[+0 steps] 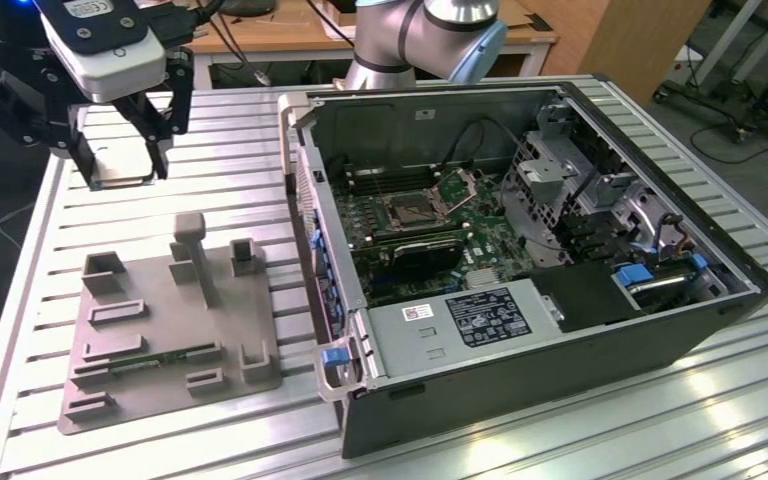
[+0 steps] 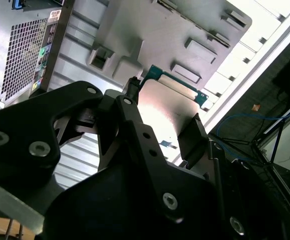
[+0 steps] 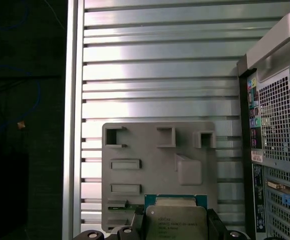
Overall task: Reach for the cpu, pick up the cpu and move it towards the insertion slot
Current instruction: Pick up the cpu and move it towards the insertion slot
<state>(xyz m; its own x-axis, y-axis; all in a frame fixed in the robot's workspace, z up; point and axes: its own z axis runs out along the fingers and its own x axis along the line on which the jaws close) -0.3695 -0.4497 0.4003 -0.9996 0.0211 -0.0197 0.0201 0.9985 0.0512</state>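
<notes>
Exterior view: the pincer (image 1: 124, 172) is hanging over the far part of the desk (image 1: 224, 140), at the exterior view's left. Its jaws are clamping the cpu (image 1: 120, 162) by two opposite edges, and the chip is sitting clear of the surface. The grey tray (image 1: 171, 320) is lying nearer the camera, apart from the chip. The insertion slot (image 1: 408, 208) is lying inside the open computer case (image 1: 518, 370) toward the exterior view's right, well apart from the cpu. The desk is showing ribbed silver metal. Cables (image 1: 718, 135) are trailing over the dark floor (image 1: 758, 180) behind it.

Second wrist view: the cpu (image 2: 167, 107) is sitting between the black fingers (image 2: 129, 95), a teal-green edge showing. The grey tray (image 2: 150, 30) is lying beyond it.

First wrist view: the cpu (image 3: 177, 220) is facing the camera silver side up, with fingers (image 3: 216, 222) pressing on either side. The grey tray (image 3: 160, 165) is resting on the ribbed desk (image 3: 160, 75), and the computer case (image 3: 280, 125) is standing beside it.
</notes>
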